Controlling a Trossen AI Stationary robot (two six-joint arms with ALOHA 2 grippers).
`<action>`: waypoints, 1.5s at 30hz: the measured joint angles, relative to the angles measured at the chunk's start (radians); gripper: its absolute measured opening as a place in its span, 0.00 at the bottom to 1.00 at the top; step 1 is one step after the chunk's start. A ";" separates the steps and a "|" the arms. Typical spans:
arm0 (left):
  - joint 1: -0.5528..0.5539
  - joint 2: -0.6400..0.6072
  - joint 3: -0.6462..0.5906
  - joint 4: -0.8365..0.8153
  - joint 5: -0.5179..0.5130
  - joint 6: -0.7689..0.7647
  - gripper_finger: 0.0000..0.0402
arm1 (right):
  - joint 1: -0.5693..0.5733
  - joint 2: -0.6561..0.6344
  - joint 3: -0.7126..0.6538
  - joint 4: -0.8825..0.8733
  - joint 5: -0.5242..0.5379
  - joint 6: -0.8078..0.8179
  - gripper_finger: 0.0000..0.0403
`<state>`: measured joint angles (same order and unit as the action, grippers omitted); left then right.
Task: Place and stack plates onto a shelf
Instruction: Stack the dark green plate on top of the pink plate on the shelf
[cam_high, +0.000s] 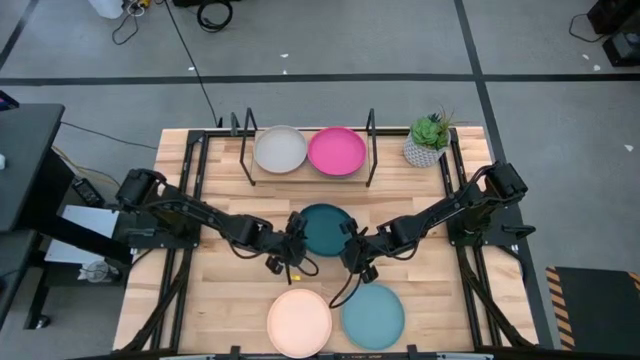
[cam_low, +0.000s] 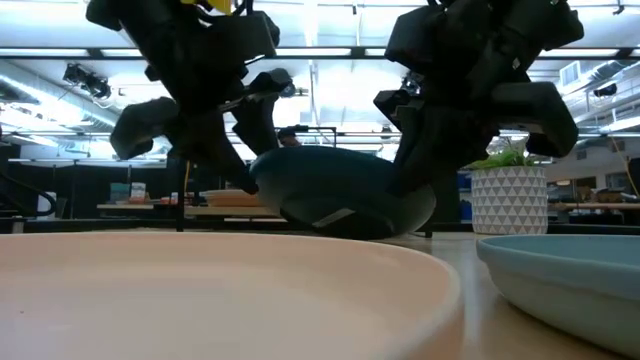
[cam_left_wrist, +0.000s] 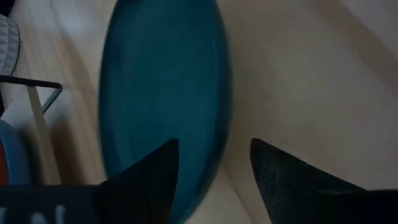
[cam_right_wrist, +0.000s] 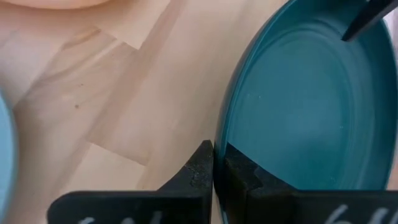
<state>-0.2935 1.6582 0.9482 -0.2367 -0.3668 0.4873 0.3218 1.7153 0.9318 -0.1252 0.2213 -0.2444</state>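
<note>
A dark teal plate (cam_high: 325, 228) sits at the table's middle, between my two grippers. In the low view the plate (cam_low: 340, 195) is tilted and its underside shows. My right gripper (cam_right_wrist: 214, 149) is shut on its rim at the near right. At the plate's left edge my left gripper (cam_left_wrist: 214, 143) stands open, one finger over the plate's inside and one outside the rim; whether they touch does not show. The shelf (cam_high: 310, 175) at the far edge holds a grey plate (cam_high: 280, 150) and a pink plate (cam_high: 336, 151), lying flat on its board. My right gripper pinches the teal plate's rim (cam_right_wrist: 225, 127) between its two fingers, one inside the rim and one outside. The fingers slant down from the table's right side. The plate sits tilted in the hold; which part of it rests on the table is not plain.
A cream plate (cam_high: 299, 322) and a light blue plate (cam_high: 372, 315) lie side by side at the near edge. A potted plant (cam_high: 428, 140) stands at the far right beside the shelf. Black frame rails (cam_high: 196, 170) run along both table sides.
</note>
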 joint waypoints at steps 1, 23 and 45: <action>0.000 0.000 0.000 -0.002 -0.001 0.015 0.48 | 0.000 0.000 0.000 0.000 -0.006 0.008 0.05; 0.000 -0.002 0.051 -0.135 0.063 -0.044 0.07 | 0.098 -0.217 0.001 -0.097 0.298 0.067 0.35; 0.167 -0.015 0.410 -0.706 -0.167 -0.296 0.07 | 0.202 -0.315 -0.260 0.027 0.441 0.393 0.46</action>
<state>-0.1262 1.6429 1.3582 -0.9424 -0.5342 0.1917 0.5242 1.4006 0.6714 -0.0983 0.6624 0.1490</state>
